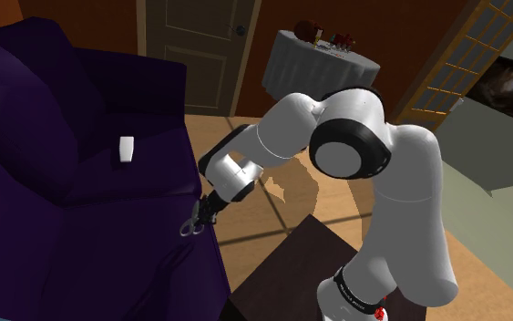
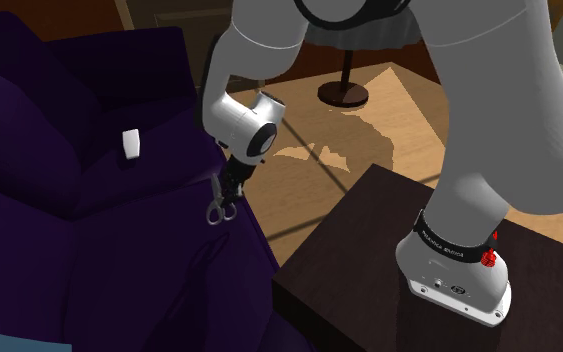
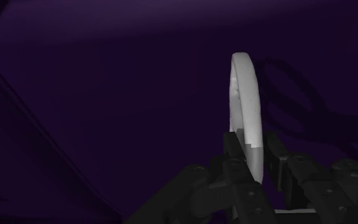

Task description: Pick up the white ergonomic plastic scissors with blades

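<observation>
Well on the way: scissors clasped, clearance left to check

You have the end effector (image 1: pixel 198 217) clenched on the scissors (image 1: pixel 189 228). In the wrist view its two black fingers (image 3: pixel 233 156) press on either side of a pale handle loop of the scissors (image 3: pixel 244 95), which stands on edge between them against the purple fabric. So the grasp, the main part of the job, looks done.

From the second exterior view you see the scissors (image 2: pixel 218 210) hanging below the end effector (image 2: pixel 227 192), handle rings lowest, right at the front edge of the dark purple sofa (image 2: pixel 89 240) seat. From these angles you cannot tell whether the rings touch the cushion or hang just above it; the shadow on the fabric in the wrist view hints at a small gap, no more than that.

What is left, by my reading: raise the arm so the scissors are plainly free of the sofa, and keep the pinch firm, since a thin loop could pivot between the pads. The small white block (image 1: pixel 127 149) further back on the seat is well apart and needs no attention.
</observation>
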Available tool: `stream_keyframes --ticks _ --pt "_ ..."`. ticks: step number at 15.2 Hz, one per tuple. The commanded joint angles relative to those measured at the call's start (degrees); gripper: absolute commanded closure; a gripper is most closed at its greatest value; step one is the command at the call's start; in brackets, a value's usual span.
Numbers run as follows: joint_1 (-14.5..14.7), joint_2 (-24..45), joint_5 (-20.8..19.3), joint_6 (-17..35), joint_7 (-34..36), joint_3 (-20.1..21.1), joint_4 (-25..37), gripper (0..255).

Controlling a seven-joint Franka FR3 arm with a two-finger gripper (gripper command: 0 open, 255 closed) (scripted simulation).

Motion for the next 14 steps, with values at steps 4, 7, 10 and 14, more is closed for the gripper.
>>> stream_keyframes --ticks 4,7,10,14 --pt "1.0 -4.1 -4.0 0.5 3.5 -1.1 -2.2 255" --pt "1.6 -6.6 -6.6 0.7 5.9 -1.9 -3.5 255" --pt "2.3 -9.1 -9.4 1.0 8.4 -2.7 -4.7 255" --pt "2.8 -10.8 -11.6 1.1 10.3 -3.3 -5.5 255"
